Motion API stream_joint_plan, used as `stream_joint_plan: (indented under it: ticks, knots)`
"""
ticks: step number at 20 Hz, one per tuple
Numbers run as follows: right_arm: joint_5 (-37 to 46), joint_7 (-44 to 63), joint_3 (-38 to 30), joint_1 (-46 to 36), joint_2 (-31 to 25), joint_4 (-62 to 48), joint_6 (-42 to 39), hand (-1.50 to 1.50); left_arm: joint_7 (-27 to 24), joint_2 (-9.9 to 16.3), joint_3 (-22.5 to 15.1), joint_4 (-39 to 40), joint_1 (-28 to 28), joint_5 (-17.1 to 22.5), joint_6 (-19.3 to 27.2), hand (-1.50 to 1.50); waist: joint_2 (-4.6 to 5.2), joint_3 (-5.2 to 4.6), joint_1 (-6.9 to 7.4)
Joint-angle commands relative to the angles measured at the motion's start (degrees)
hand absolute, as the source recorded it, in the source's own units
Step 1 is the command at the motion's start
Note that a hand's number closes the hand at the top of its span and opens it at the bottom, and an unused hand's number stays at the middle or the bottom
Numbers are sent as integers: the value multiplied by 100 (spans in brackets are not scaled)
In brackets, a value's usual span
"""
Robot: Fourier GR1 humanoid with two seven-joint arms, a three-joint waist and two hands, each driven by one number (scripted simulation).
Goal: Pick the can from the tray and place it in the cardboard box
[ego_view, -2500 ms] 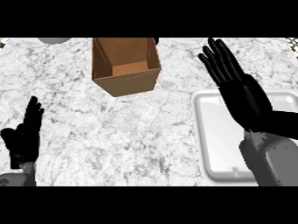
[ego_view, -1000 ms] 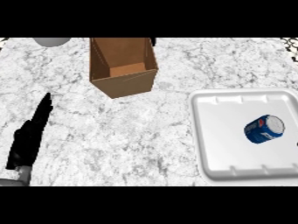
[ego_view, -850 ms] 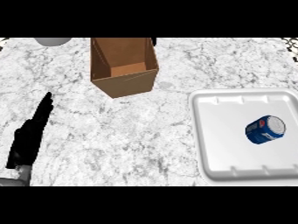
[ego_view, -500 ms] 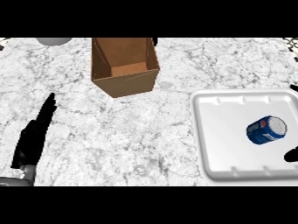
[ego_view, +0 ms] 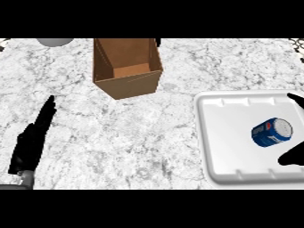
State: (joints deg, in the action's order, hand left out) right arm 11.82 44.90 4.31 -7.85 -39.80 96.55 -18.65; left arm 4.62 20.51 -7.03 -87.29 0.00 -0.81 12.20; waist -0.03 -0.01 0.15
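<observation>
Marble counter [ego_view: 134,133]: can [ego_view: 271,132] on tray [ego_view: 227,133], cardboard box [ego_view: 126,67] apart.

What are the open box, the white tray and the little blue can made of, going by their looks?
The box looks like plain brown cardboard: matte, with thin folded walls. The tray seems to be white moulded plastic or foam, smooth, with a rounded raised rim; which of the two is unclear. The can appears to be metal, with a pale silvery end and a printed blue side.
</observation>
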Motion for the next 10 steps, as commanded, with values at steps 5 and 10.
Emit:
stream_joint_plan:
  ticks: [5,10]
  knots:
    - [588,-134,-309,64,481,-230,-431,-150,203,-131,435,100,-326,-88,-448,0,2,1,-16]
    - [1084,-363,-254,426,882,-8,-308,-150,46,-391,448,86,-138,-483,-268,0,2,1,-22]
